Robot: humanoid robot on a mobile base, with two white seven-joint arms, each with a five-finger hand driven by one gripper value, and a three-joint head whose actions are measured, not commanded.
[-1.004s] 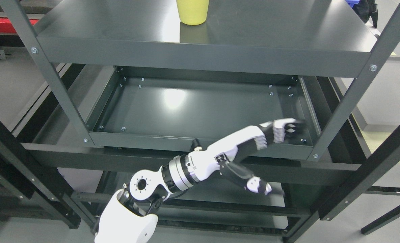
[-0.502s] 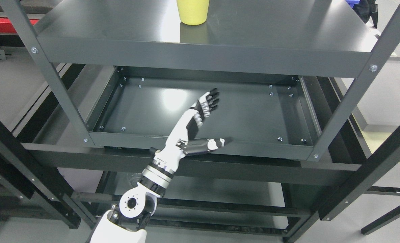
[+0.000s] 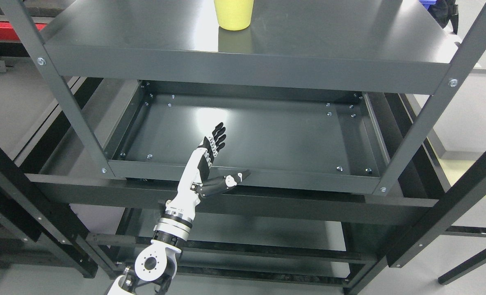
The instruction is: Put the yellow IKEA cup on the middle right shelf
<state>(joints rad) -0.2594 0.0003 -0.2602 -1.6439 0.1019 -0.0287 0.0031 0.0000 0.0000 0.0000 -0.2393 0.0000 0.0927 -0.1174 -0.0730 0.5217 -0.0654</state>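
With left hand (image 3: 210,157) flat-fingered and holding nothing, yellow cup (image 3: 233,14) stands on upper shelf (image 3: 329,37); reaching risks clipping shelf edge.

Bare across its whole dark surface, the middle shelf (image 3: 267,135). Above it, overhanging its rear half, the top shelf (image 3: 243,67), carrying the yellow cup (image 3: 233,14) near its front edge. At the middle shelf's front corners, two slanting posts (image 3: 68,96) narrowing the entry. Over its front lip (image 3: 243,177), left of centre, the left hand (image 3: 208,164), fingers extended, thumb out sideways along the lip.
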